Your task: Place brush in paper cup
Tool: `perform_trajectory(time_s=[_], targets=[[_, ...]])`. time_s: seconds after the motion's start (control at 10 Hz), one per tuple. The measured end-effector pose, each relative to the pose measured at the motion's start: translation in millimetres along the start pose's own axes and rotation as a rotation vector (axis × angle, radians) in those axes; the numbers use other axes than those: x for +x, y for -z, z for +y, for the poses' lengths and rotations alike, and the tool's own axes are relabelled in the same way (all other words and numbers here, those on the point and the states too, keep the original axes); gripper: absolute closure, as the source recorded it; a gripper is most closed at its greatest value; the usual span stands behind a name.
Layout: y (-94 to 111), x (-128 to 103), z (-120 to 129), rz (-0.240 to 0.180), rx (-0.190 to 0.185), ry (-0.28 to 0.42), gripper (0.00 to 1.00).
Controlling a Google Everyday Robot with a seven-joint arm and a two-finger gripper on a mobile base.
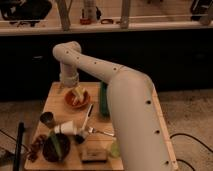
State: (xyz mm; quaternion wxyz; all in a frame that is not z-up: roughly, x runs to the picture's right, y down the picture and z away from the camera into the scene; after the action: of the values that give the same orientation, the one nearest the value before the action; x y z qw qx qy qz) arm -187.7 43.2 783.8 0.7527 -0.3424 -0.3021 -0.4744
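The brush (88, 115) is a slim pale stick with a dark section, lying on the wooden table (55, 97) just left of centre. The white paper cup (65, 128) lies on its side to the brush's lower left, near the front. My gripper (77, 93) hangs from the white arm over an orange bowl (75, 101) at the back of the table. It is behind and left of the brush and well behind the paper cup. It does not touch either of them.
A small grey metal cup (47, 118) stands left of the paper cup. A silver fork (101, 132) lies right of it. A dark bowl (55, 148) with something green, a green object (104, 106) and a flat block (94, 153) also sit on the table. My arm hides the table's right side.
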Motion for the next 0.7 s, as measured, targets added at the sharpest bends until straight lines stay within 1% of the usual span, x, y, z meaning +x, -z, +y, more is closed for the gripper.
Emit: perform_trajectory(time_s=[0.7], targets=[[-2.4, -1.9, 0.0, 0.000, -0.003, 0.010, 0.20]])
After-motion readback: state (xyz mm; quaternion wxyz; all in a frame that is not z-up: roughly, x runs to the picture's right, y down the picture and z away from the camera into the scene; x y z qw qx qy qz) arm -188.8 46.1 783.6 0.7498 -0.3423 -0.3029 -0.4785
